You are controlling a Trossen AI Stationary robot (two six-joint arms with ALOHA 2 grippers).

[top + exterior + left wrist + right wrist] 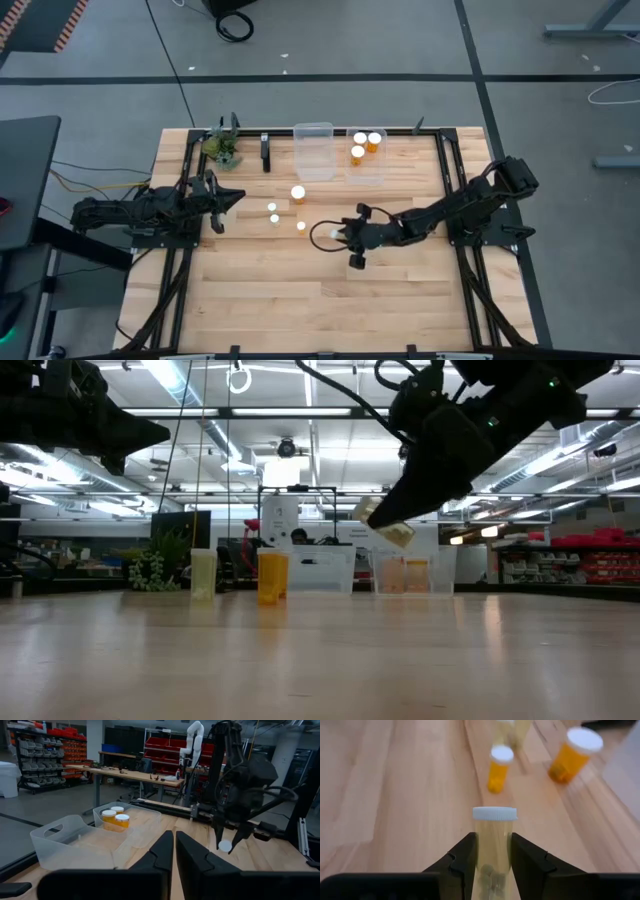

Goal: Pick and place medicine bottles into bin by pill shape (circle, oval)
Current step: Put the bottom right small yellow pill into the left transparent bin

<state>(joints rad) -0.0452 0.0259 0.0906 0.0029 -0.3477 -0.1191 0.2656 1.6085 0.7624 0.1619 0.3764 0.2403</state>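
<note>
My right gripper is at mid-table, shut on a pale, clear-bodied medicine bottle with a white cap. The bottle hangs above the wood in the low view. Several more white-capped bottles stand on their bases to its far left, among them a wide amber one and small ones. Two clear bins stand at the far edge. The left bin shows nothing inside, and the right bin holds three amber bottles. My left gripper waits shut at the table's left. My right gripper pinches the bottle's clear body between its two fingers, just below the cap. The fingers slant down from the table's right side and lie across the bottle, whose cap end tilts up. The bottle is lifted clear and tilted.
A green plant sprig and a small black stand sit at the far left of the table. Black frame rails run along both sides. Bare wood lies toward the near edge.
</note>
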